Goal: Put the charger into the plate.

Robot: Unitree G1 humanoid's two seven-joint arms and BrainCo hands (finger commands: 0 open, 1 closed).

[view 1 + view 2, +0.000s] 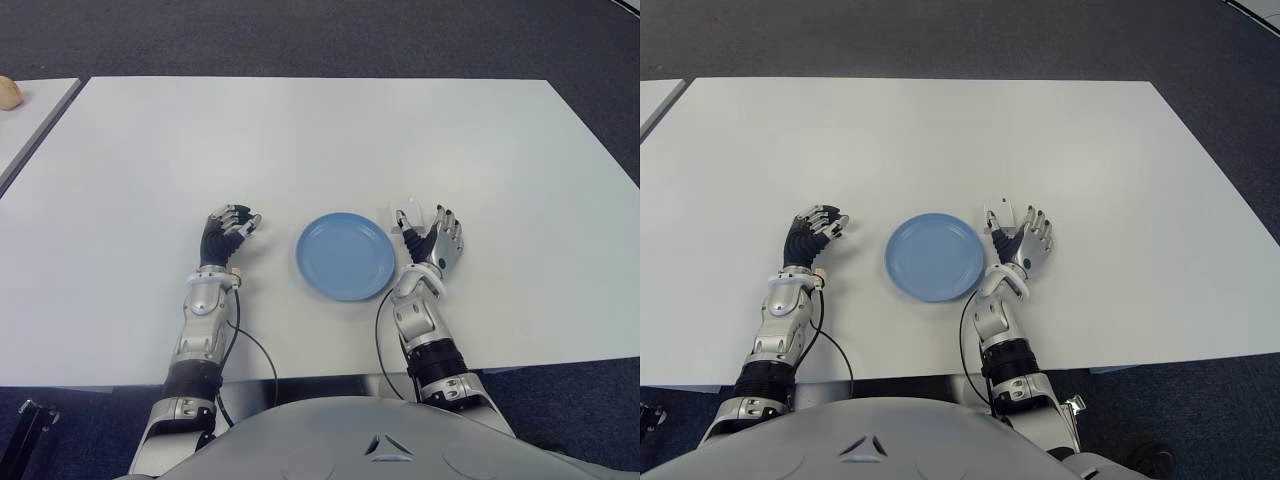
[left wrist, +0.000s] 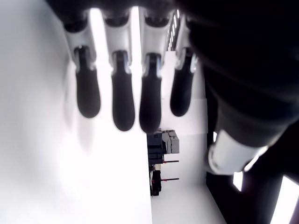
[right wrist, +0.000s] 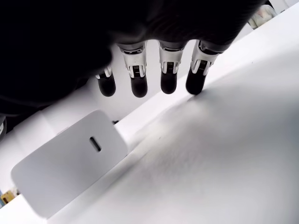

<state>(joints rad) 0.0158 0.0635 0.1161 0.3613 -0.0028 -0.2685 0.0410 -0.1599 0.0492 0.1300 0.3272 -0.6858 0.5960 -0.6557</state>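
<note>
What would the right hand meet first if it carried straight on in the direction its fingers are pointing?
Most likely nothing but bare table; the white charger lies to the left, by the thumb of the right hand, whose fingers are open. Exact clearance is unclear.

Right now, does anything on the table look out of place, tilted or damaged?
Nothing stands out. The round blue plate lies flat and empty, the white square charger sits undamaged beside the open right hand, and the left hand holds nothing.

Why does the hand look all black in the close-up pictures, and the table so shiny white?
In the right wrist view the right hand is backlit, so its palm goes black while the table and charger glare white. In the left wrist view the left hand is dark too. The eye views are evenly lit.
</note>
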